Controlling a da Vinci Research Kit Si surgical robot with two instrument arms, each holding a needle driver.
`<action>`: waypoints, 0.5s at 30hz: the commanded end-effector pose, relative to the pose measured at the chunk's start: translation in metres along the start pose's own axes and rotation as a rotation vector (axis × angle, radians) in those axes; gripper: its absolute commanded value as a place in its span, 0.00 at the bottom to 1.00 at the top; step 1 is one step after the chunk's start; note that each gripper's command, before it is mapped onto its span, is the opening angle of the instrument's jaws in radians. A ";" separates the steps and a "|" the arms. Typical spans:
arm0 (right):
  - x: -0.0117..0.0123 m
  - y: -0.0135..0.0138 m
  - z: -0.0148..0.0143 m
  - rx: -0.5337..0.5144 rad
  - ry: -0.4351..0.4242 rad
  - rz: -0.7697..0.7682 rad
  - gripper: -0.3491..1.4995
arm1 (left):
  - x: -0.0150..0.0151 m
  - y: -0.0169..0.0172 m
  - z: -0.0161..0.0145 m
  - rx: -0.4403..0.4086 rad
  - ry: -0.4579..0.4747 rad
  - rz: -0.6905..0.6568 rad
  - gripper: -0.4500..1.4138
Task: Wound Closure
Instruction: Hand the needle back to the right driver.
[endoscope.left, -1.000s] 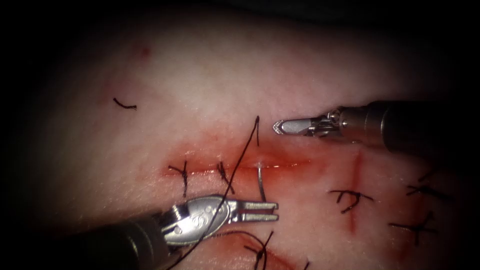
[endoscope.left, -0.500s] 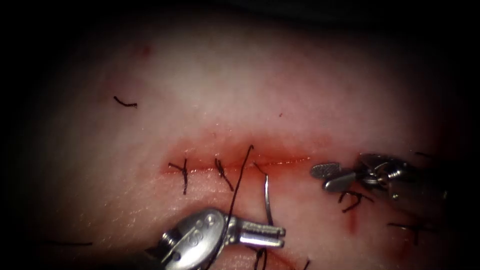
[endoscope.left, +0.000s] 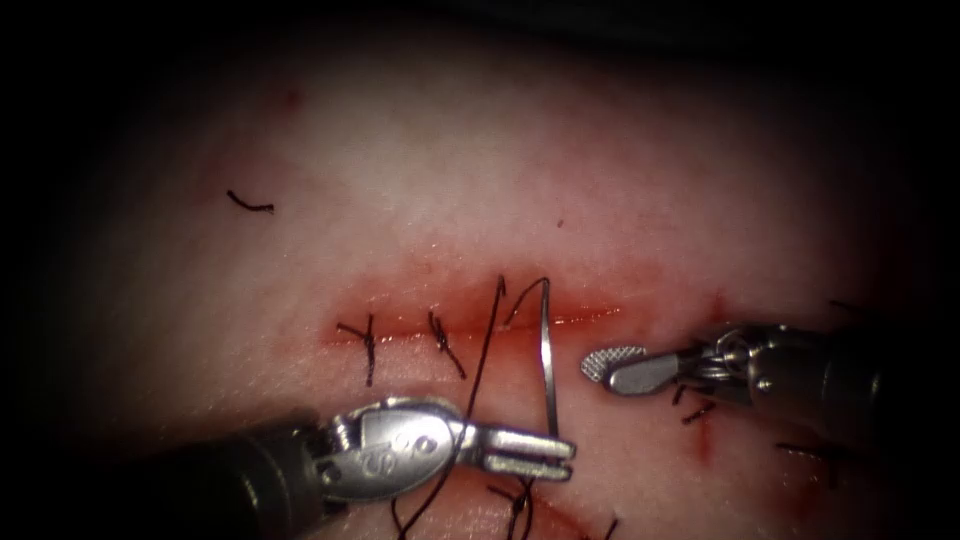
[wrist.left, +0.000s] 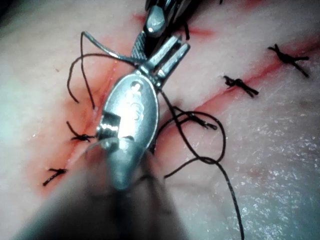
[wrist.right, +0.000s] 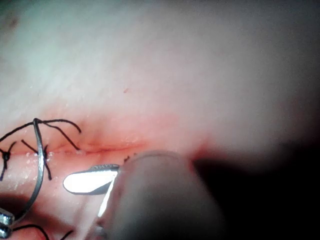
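Observation:
My left tool (endoscope.left: 550, 455) is shut on the curved needle (endoscope.left: 548, 360) near its lower end, in front of the cut (endoscope.left: 590, 320). The needle stands free of the tissue (endoscope.left: 500, 170), right of two stitches (endoscope.left: 368, 345). Dark thread (endoscope.left: 523, 300) runs from its upper end down into the cut. Another strand (endoscope.left: 480, 370) crosses the left tool's jaws. My right tool (endoscope.left: 610, 367) is open and holds nothing, just right of the needle. The left wrist view has the left tool (wrist.left: 172, 50) gripping the needle (wrist.left: 102, 47). The right wrist view has the right tool (wrist.right: 85, 182) beside the needle (wrist.right: 36, 170).
Tied stitches on other cuts lie to the right (endoscope.left: 700, 400) and along the lower edge (endoscope.left: 518, 505). A short cut end of thread (endoscope.left: 248, 206) rests on the tissue at the upper left. Red fluid (endoscope.left: 620, 290) stains the tissue around the cut.
The left tool has drawn the needle up out of the tissue, thread trailing behind. The right tool swung from above the cut to its right end, then moved left toward the needle.

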 end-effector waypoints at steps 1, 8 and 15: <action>0.0003 0.0000 0.0012 0.007 0.002 0.003 0.96 | -0.0008 -0.0004 0.0006 0.002 -0.008 0.007 0.00; 0.0010 0.0004 0.0027 -0.013 0.027 -0.011 0.95 | -0.0013 -0.0001 0.0007 0.006 -0.019 0.017 0.00; 0.0012 0.0008 0.0043 -0.065 0.046 -0.046 0.96 | -0.0007 0.0001 0.0009 0.011 -0.023 0.020 0.00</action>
